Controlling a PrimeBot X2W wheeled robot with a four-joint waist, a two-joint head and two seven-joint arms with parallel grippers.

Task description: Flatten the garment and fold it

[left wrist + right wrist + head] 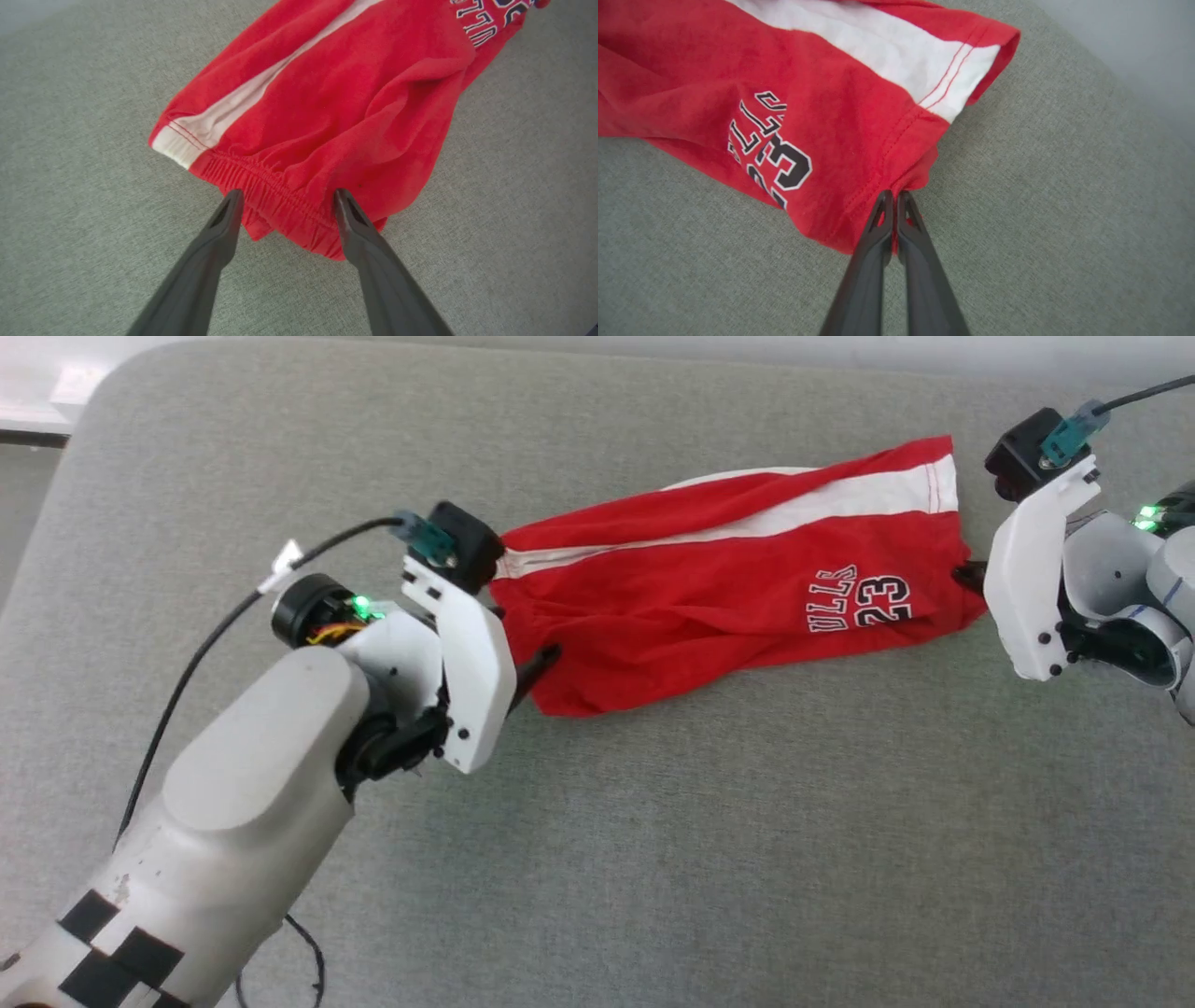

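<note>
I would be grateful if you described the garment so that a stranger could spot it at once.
On the broad grey fabric surface, between the left gripper and the right gripper, lie red shorts. A white side stripe and a "23" print set them apart.

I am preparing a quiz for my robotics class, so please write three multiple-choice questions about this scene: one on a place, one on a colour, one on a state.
1. Where does the right tool hold the red shorts?
A) at the waistband
B) at the leg hem
C) on the white lettering

2. What colour is the side stripe?
A) blue
B) yellow
C) white

3. How does the left tool stand?
A) open
B) shut on fabric
C) shut on nothing

Answers:
1 B: its shut fingers pinch the hem near the "23" print.
2 C: a white band runs along the red leg.
3 A: its fingers stand apart at the gathered waistband.
</note>
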